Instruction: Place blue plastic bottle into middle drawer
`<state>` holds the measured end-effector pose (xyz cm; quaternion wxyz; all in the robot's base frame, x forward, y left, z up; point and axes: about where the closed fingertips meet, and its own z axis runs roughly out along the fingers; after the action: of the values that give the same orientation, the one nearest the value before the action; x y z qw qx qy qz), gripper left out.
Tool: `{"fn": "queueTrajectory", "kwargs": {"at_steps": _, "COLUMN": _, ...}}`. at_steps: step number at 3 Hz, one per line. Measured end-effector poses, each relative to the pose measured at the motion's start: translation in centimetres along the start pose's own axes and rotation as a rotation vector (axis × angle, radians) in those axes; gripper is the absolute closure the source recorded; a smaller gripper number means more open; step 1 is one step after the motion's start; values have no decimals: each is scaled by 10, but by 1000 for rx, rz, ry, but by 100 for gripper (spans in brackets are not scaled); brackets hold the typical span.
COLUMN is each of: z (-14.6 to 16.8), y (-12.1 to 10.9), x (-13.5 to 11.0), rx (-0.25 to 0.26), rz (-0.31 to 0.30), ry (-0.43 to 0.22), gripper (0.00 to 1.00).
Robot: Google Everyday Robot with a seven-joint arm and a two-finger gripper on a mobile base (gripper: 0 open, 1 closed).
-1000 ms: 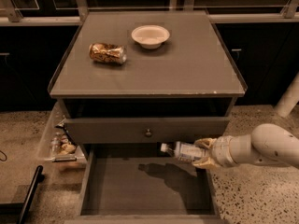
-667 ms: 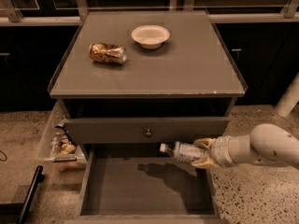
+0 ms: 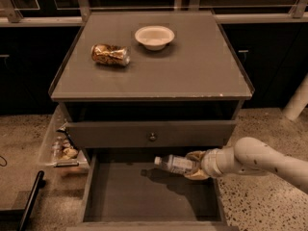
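gripper point(image 3: 195, 165) over the open drawer point(image 3: 144, 201), jaws clamped on the bottle point(image 3: 175, 163), held sideways, cap pointing left; its label's writing is unreadable.

Off-white arm point(image 3: 269, 160) w/ fat rounded tubular links, ringed wrist joint — tan hand point(image 3: 192, 165) at its tip, lower right.

We see the gripper point(image 3: 195, 165) over the right part of the middle drawer point(image 3: 139, 198), its jaws clamped on the blue plastic bottle point(image 3: 174, 163), which lies sideways with its cap pointing left. The drawer floor beneath offers open room straight down and to the left. The upper drawer front point(image 3: 115, 134) stands just behind and above the bottle, limiting room there. The drawer's right wall runs beneath the arm point(image 3: 269, 160). On the surface point(image 3: 192, 76), a gold can point(image 3: 110, 55) and a bowl point(image 3: 154, 36) sit well apart from all this.
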<state>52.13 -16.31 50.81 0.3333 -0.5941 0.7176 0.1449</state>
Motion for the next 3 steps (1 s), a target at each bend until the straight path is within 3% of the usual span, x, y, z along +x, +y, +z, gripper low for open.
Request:
{"fn": "queueTrajectory", "kwargs": {"at_steps": 2, "z": 57, "y": -4, "x": 36, "rx": 7, "rz": -2, "ry": 6, "gripper": 100}}
{"fn": "queueTrajectory", "kwargs": {"at_steps": 3, "z": 71, "y": 4, "x": 36, "rx": 6, "rz": 19, "ry": -25, "gripper": 100}}
